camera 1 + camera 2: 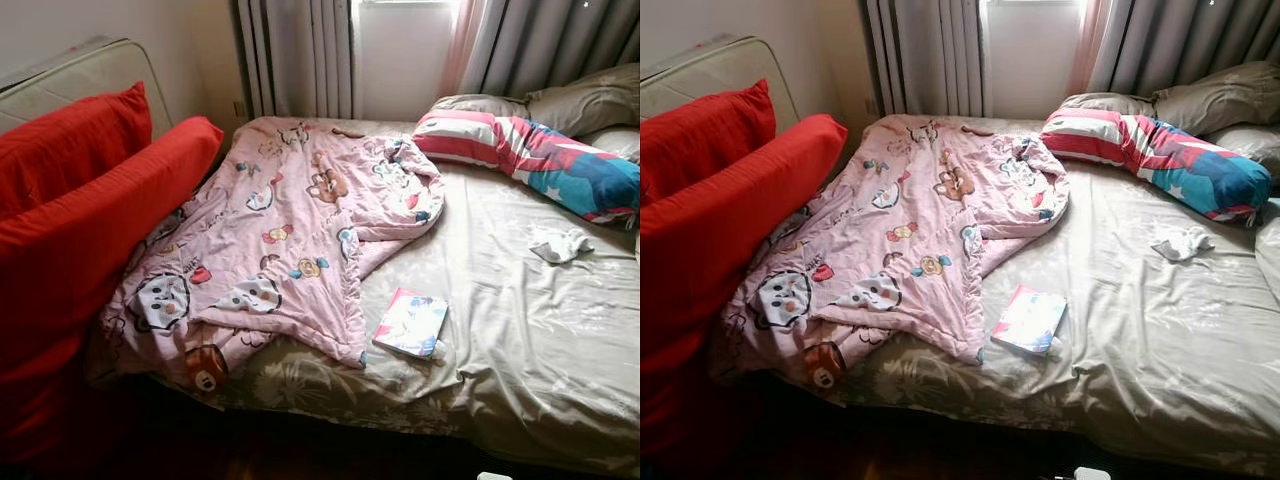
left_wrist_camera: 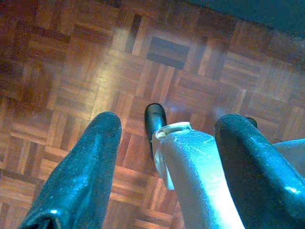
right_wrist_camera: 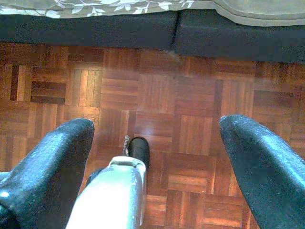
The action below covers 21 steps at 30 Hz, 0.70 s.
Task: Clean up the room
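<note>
Both arms are hung idle, pointed down at the parquet floor [image 3: 157, 90]. The left pincer [image 2: 167, 138] is seen spread, nothing held, a silver leg and black foot between its fingers. The right pincer [image 3: 157, 138] is likewise spread and empty, with the dark bed base [image 3: 95, 28] at frame top.

In the head views a bed [image 1: 540, 330] with a beige sheet fills the centre and right. A pink cartoon blanket [image 1: 280, 230] is crumpled across centre-left. A book [image 1: 411, 322] is laid on the sheet just beside the blanket's lower edge. A small white cloth [image 1: 560, 243] is seen at right, well apart from the book. A striped bolster [image 1: 530, 155] is lying at upper right, before grey pillows [image 1: 585, 100]. Red cushions [image 1: 80, 200] are stacked at left. Curtains [image 1: 300, 55] and a window are at top.
</note>
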Available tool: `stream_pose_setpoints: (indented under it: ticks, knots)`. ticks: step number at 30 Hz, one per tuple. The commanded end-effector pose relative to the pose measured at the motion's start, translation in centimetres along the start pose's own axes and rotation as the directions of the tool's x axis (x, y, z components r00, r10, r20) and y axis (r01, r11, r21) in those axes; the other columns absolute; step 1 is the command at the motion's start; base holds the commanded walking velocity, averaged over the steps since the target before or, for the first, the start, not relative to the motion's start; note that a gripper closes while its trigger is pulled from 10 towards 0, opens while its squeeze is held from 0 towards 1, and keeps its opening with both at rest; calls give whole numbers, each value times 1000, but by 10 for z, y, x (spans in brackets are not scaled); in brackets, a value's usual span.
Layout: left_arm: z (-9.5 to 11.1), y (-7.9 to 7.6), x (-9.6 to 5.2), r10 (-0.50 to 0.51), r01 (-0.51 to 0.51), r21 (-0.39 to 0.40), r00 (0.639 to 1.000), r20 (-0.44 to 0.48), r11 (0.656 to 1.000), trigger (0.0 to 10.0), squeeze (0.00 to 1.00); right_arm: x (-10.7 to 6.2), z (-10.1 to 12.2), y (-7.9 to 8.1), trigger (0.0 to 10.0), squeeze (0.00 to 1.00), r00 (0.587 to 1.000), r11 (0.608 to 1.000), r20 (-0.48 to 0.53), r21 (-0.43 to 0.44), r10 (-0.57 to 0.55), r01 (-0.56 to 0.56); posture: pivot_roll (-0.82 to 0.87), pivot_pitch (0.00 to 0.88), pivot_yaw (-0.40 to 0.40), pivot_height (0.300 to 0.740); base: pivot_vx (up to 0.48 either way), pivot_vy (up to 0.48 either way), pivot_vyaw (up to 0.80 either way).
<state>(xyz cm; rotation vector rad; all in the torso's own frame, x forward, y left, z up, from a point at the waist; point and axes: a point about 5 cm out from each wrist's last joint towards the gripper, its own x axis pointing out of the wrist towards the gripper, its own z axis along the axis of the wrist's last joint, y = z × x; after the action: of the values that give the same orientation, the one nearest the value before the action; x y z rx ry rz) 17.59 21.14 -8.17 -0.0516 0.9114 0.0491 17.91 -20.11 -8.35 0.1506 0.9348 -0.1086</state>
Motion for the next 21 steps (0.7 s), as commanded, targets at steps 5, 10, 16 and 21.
stream_pose_setpoints:
  ticks: [5, 10, 16, 21]
  knots:
    - [-11, 4, -3, 8, -8, -3, 999, -42, 1000, 10000, 0, 1, -2, 8, 10000, 0, 1000, 1000, -8, 7, 7, -7, -31, 150, 31, 740, 0, 0, 0]
    - [-20, 12, -7, 18, -18, -2, 998, -65, 1000, 10000, 0, 1, -3, 11, 10000, 0, 1000, 1000, -7, 13, 6, -6, -33, 153, 33, 740, 151, 0, 0]
    - [-25, 18, -10, 23, -23, 0, 997, -76, 1000, 10000, 0, 1, -4, 9, 10000, 0, 1000, 1000, -4, 20, -1, 1, -32, 154, 33, 740, 295, 0, 0]
    - [-25, 16, -9, 18, -18, 2, 997, -75, 1000, 10000, 0, 0, -5, 3, 10000, 0, 1000, 999, 2, 35, -14, 14, -32, 156, 33, 740, 322, 0, 0]
